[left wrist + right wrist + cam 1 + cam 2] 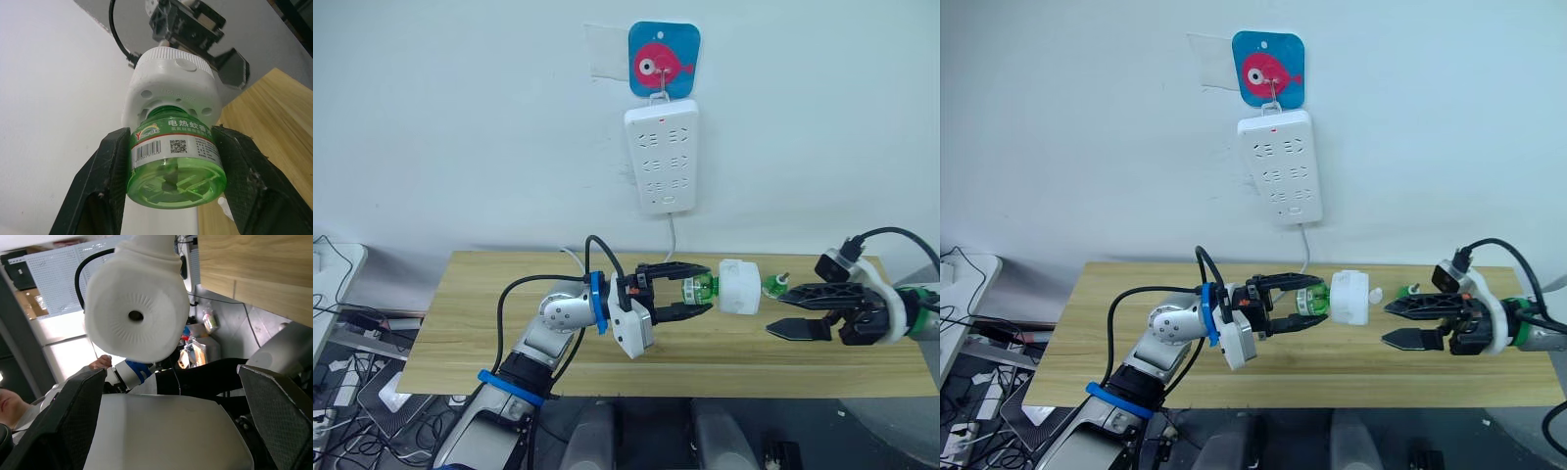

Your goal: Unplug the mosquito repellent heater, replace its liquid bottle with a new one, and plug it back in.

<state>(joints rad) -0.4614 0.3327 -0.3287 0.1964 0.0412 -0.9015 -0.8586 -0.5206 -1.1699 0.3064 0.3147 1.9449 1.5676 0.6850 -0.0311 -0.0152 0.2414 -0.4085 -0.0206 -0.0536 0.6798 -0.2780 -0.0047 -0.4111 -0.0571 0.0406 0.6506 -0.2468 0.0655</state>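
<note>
The small white rounded plastic mosquito repellent heater (740, 287) is held up in the air above the light wooden table (460, 323), midway between the two arms, with a clear green liquid bottle (175, 159) screwed into its underside. The left gripper (702, 294) has its jaws clamped on that bottle, while the right gripper (781, 308) hangs just beside the heater's vented face, jaws spread and gripping nothing. Behind, a long white power strip (661, 157) hangs on the wall.
</note>
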